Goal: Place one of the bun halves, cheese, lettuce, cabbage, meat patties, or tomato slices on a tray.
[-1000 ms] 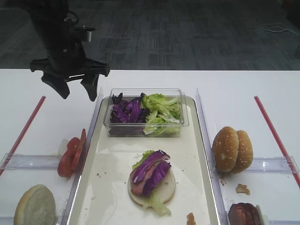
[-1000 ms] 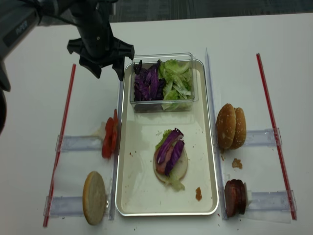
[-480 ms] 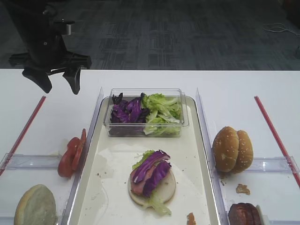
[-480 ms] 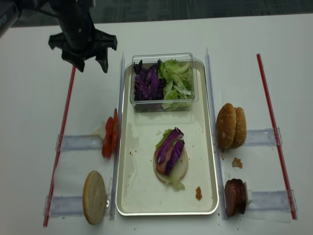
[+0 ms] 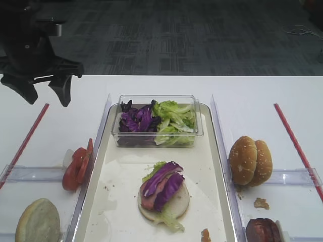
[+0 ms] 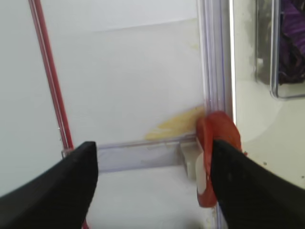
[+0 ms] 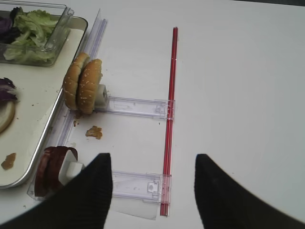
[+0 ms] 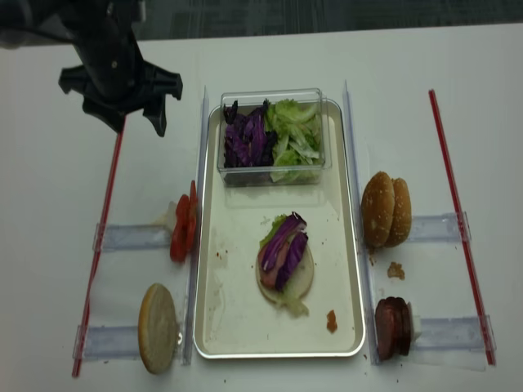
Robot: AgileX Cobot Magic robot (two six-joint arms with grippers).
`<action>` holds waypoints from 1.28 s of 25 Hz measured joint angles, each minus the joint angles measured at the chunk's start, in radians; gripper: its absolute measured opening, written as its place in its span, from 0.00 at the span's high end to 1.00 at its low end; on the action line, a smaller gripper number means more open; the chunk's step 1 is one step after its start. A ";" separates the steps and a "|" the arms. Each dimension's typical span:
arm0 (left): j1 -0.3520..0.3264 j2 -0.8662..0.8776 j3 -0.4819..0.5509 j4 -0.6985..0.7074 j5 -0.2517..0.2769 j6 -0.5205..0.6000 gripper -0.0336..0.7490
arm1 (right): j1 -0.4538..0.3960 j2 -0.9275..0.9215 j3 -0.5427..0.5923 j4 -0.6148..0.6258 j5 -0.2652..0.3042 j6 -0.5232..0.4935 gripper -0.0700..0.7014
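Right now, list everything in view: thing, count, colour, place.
tray: one, silvery with off-white floor, centre of table.
clear tub: one, at the tray's far end, holding purple cabbage and green lettuce.
stacked bun base: one, pale, mid-tray, topped with lettuce, a pink slice and cabbage strips.
bun halves: two, golden sesame, on edge right of tray; one more left front.
tomato slices: a few, red, on edge left of tray.
meat patties: dark brown, right front; count unclear.
red strips: two, one each side.
crumbs: brown, on the tray and beside it.
left fingers: black, spread open, empty, above the left strip.
right fingers: black, apart, empty.
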 joint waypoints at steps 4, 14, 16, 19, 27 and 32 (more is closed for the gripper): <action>0.000 -0.108 0.105 0.019 0.000 0.000 0.35 | 0.000 0.000 0.000 0.000 0.000 0.000 0.37; 0.000 -0.415 0.366 0.048 0.002 -0.006 0.36 | 0.000 0.000 0.000 0.000 0.000 -0.002 0.37; 0.000 -0.488 0.419 0.048 0.005 -0.011 0.37 | 0.000 0.000 0.000 0.000 0.000 -0.002 0.38; 0.000 -0.592 0.486 0.050 0.007 -0.015 0.40 | 0.000 0.000 0.000 0.000 0.000 -0.002 0.38; 0.002 -0.884 0.615 0.060 0.015 -0.017 0.41 | 0.000 0.000 0.000 0.000 0.000 -0.002 0.38; 0.004 -1.089 0.679 0.074 0.026 -0.014 0.41 | 0.000 0.000 0.000 0.000 0.000 -0.002 0.37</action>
